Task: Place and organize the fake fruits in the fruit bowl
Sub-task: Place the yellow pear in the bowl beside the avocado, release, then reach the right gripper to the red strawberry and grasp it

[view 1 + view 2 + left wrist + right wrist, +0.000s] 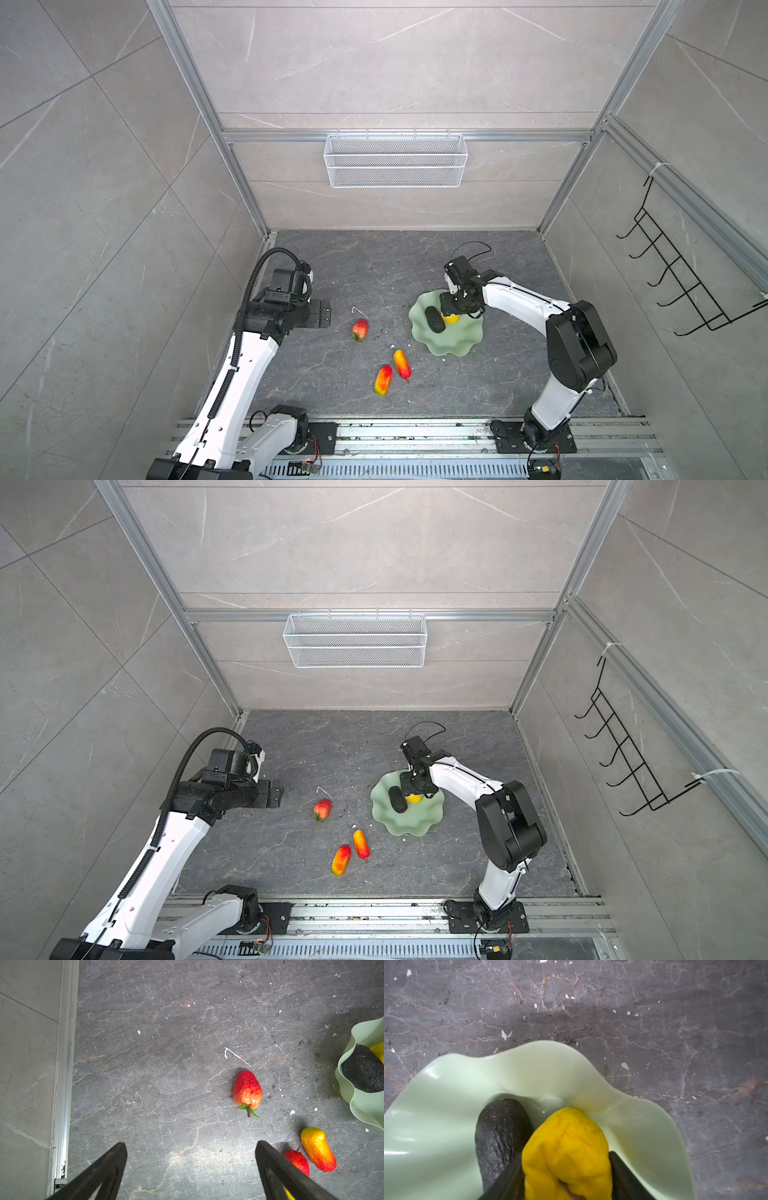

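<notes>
Right gripper [565,1156] points down (elbow high), straddling yellow fruit [566,1132].

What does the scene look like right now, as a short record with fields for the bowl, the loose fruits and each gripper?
In fruit bowl: dark oval fruit and yellow fruit, side by side
On table: red-pink fruit; farther elongated fruit close to nearer elongated fruit
Left gripper: open, empty, over bare table
Right gripper: over the bowl, fingers either side of the yellow fruit; gripped or released, cannot tell
Fruits outside bowl: three
</notes>
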Available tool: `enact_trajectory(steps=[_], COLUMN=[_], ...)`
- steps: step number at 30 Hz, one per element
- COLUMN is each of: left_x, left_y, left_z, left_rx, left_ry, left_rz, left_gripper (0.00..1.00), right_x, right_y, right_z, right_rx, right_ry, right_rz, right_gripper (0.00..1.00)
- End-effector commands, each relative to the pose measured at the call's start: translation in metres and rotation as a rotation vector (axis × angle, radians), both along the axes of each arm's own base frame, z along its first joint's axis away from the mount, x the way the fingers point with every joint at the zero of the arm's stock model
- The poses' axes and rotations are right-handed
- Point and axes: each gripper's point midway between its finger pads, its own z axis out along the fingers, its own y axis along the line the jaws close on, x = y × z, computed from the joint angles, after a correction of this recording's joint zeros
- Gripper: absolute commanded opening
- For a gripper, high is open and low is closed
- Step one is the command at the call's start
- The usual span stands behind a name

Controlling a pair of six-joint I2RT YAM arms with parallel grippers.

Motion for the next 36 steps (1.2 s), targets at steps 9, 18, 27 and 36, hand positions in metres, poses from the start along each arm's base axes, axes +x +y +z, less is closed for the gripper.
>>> enact_trajectory(steps=[9,18,27,36], left_x=[-0.001,-0.003,-0.003,-0.005], left_y=[-0.003,-0.003,-0.005,-0.004], left_z=[0.006,0.007,0.006,0.003], left_rx=[-0.009,-0.011,-0.024,-0.021], left_ry=[-0.016,-0.022,-0.017,-0.007], left_rz=[-0.020,-0.023,-0.024,-0.025], left_gripper=[1.00,1.00,1.00,1.00], right_x=[-0.001,-0.051,-0.135,-0.111], right_y=[-0.008,0.047,0.148,0.232], right_z=[0.073,0.137,0.103,0.068], right_rx=[-0.011,0.083,0.138,0.191], right_ry=[-0.101,-0.161,-0.044,-0.062], right_rz=[0.031,0.353,0.622,0.640], right_gripper=[0.96,0.99,0.99,0.99])
